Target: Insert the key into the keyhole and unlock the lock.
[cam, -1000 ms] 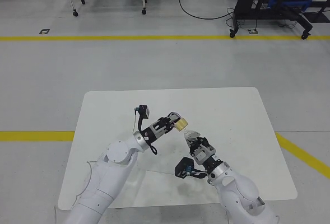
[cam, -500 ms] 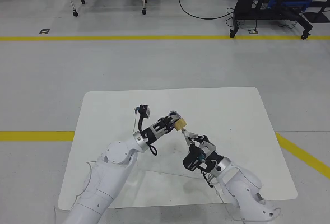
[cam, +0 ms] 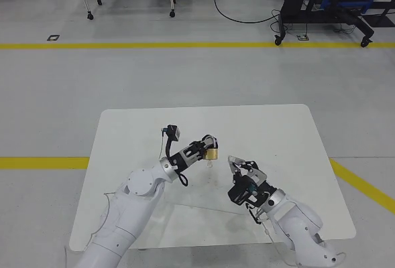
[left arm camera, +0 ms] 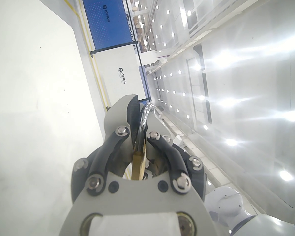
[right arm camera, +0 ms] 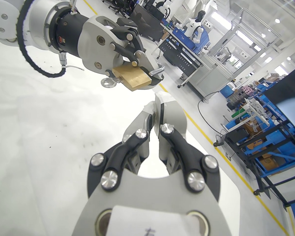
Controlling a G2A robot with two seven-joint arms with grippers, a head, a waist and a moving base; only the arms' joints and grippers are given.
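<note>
A brass padlock (right arm camera: 132,77) hangs above the white table (cam: 284,127), and my left gripper (right arm camera: 151,73) is shut on it near the silver shackle (right arm camera: 159,69). A silver key (right arm camera: 107,82) sticks out of the lock's underside, its round head free. In the top view the padlock (cam: 212,153) sits at the tip of my left gripper (cam: 206,149). In the left wrist view the brass body (left arm camera: 138,159) is edge-on between the fingers. My right gripper (right arm camera: 155,102) is shut on nothing, a short way from the lock; in the top view the right gripper (cam: 237,165) lies to the lock's right.
The table edge runs beside a yellow floor line (cam: 36,162). Workbenches and blue racks (right arm camera: 258,124) stand far off in the room.
My right gripper has let go of the key and drawn back from the lock, to the right. The key stays in the padlock, which has swung level in the left gripper.
</note>
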